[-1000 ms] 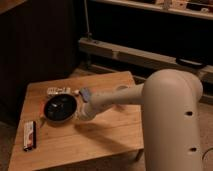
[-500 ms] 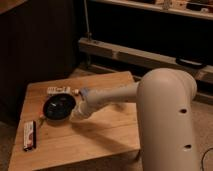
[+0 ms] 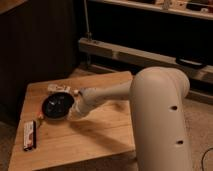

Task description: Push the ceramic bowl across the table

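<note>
Nearest the camera: the arm's big white housing [image 3: 160, 120] fills the right foreground and hides the table's right edge.

Near left corner of the table [image 3: 90, 140]: a flat red-and-white packet [image 3: 30, 135] lies lengthwise along the left edge, well apart from the arm.

Mid-table, left of centre: the ceramic bowl [image 3: 56, 106], black and shallow, sits upright on the planks. The end effector [image 3: 75, 106] is at the bowl's right rim, at or just beside it; actual contact cannot be confirmed. The forearm runs back from there to the right, low over the wood. Whether the end effector is released or clenched cannot be told from this view.

Judgement on the step: the push is in hand or about to begin. With the end effector on the bowl's right side, travel would go leftward, toward the table's left edge. To do it well: keep contact low on the bowl wall so it slides and does not tip; push through the bowl's middle line so it does not spin off sideways; move slowly and evenly on the plank seams; stop short of the left edge, where little bare wood remains. The packet lies nearer the camera than that path, probably clear of it.

Just beyond the bowl: a small pale item [image 3: 59, 88], kind unclear, lies close behind the rim.

Far: dark cabinet and a low rail along the wall.
</note>
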`<action>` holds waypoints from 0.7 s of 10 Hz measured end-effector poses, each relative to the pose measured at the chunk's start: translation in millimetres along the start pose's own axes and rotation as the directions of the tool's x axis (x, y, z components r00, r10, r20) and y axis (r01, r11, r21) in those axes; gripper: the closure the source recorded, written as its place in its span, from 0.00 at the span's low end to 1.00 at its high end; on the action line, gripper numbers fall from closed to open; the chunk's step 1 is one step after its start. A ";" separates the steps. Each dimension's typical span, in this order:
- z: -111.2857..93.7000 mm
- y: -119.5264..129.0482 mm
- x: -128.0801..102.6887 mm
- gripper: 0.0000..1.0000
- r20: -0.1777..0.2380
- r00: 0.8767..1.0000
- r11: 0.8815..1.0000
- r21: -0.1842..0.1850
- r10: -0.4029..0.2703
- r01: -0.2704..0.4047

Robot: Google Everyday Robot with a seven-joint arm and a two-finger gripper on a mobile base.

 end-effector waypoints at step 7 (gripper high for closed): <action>26.4 27.2 -27.0 1.00 -0.009 1.000 1.000 -0.023 -0.022 0.022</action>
